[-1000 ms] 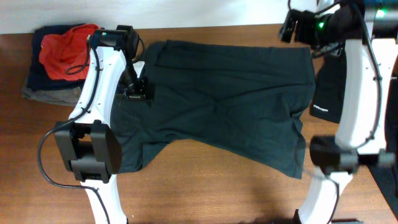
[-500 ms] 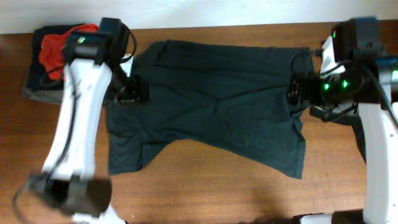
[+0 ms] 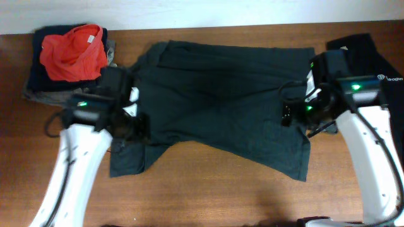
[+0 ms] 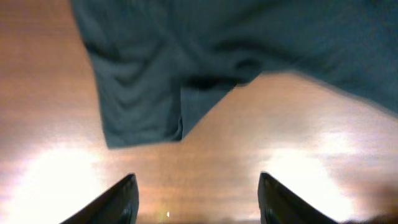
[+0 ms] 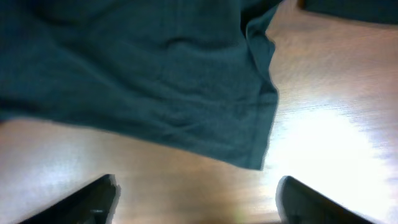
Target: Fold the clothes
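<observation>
The shirt (image 3: 227, 94) lies spread across the middle of the counter (image 3: 208, 195). The left arm reaches in from the near left, and the left tool (image 4: 197, 179) hangs by the shirt's left sleeve, fingers apart and empty. The right arm bends in from the near right, and the right tool (image 5: 198, 181) is likewise apart, by the shirt's right edge. A second shirt (image 3: 379, 57) lies far right; its white print is too small to read.

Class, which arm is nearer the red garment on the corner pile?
Left. The left arm is at the shirt's sleeve end, close beside the red garment; the right arm is at the shirt's opposite end.
</observation>
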{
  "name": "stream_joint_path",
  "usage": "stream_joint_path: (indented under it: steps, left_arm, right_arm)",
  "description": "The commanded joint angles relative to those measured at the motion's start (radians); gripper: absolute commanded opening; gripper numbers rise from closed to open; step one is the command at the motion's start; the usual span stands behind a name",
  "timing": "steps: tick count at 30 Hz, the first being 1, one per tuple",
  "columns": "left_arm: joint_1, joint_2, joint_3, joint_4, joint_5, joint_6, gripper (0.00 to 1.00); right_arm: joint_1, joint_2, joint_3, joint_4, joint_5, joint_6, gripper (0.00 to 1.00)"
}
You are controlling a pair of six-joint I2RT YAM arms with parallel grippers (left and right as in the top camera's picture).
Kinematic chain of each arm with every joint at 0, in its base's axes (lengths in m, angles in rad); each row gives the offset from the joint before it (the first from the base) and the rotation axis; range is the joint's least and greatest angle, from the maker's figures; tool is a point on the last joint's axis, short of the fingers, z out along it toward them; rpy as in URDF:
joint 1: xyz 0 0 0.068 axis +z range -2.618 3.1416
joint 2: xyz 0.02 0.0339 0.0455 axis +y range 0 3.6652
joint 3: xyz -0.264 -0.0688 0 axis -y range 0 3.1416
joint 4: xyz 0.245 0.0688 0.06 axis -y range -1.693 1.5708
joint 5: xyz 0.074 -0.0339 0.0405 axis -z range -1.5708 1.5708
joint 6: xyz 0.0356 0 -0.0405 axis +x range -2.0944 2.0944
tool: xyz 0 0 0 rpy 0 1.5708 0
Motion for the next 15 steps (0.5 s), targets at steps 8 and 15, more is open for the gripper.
stream_joint_path:
  steps: [8, 15]
  left_arm:
    - [0.108, 0.134, -0.192, 0.212, 0.012, -0.007, 0.00]
    - [0.142, 0.283, -0.192, 0.283, 0.044, 0.037, 0.01]
  right_arm:
    - [-0.072, 0.003, -0.247, 0.225, 0.004, 0.058, 0.28]
    - [-0.143, 0.027, -0.317, 0.293, 0.001, 0.102, 0.04]
